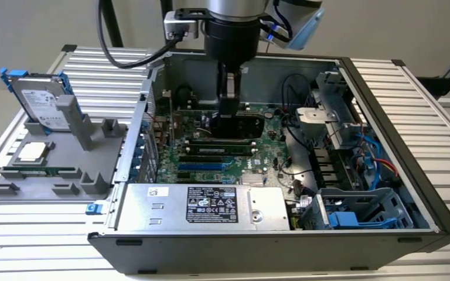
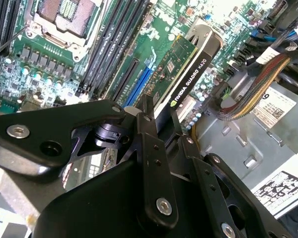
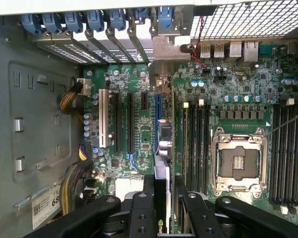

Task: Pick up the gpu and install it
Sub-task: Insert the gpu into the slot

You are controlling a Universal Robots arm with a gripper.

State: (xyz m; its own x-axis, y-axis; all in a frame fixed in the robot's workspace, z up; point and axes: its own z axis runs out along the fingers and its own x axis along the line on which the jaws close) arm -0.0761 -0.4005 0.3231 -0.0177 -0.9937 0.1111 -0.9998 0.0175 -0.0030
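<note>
The arm is down inside the open computer case (image 1: 412, 193), and the gripper (image 2: 161, 126) is clamped on the gpu (image 2: 186, 74), pinching its upper edge between the two black fingers (image 2: 151, 148). In the second wrist view the card stands on edge straight out ahead of the fingers, black cooler face on one side, green board on the other. In the first wrist view it shows as a thin strip (image 3: 161, 171) running away from the gripper (image 3: 161, 198) toward the row of rear slot covers (image 3: 97, 37), its metal end bracket (image 3: 164, 54) up against that rear wall.

This is the install step, no question: the pick-up is done and the card is over the motherboard (image 3: 228, 94), in line with the blue expansion slot (image 3: 157, 106) just below it. Whether its bottom edge is already in the slot or just above it, I cannot tell from here. In the exterior view the gripper (image 1: 229, 117) sits low over the board, well away from the grey parts tray (image 1: 53, 170) and the hard drive (image 1: 41, 99) outside the case.

My read on what the next move calls for: a straight, even push down along the slot, keeping the card upright and the bracket lined up with its opening at the rear. Any tilt and the edge connector would likely catch on the slot lip rather than seat.
</note>
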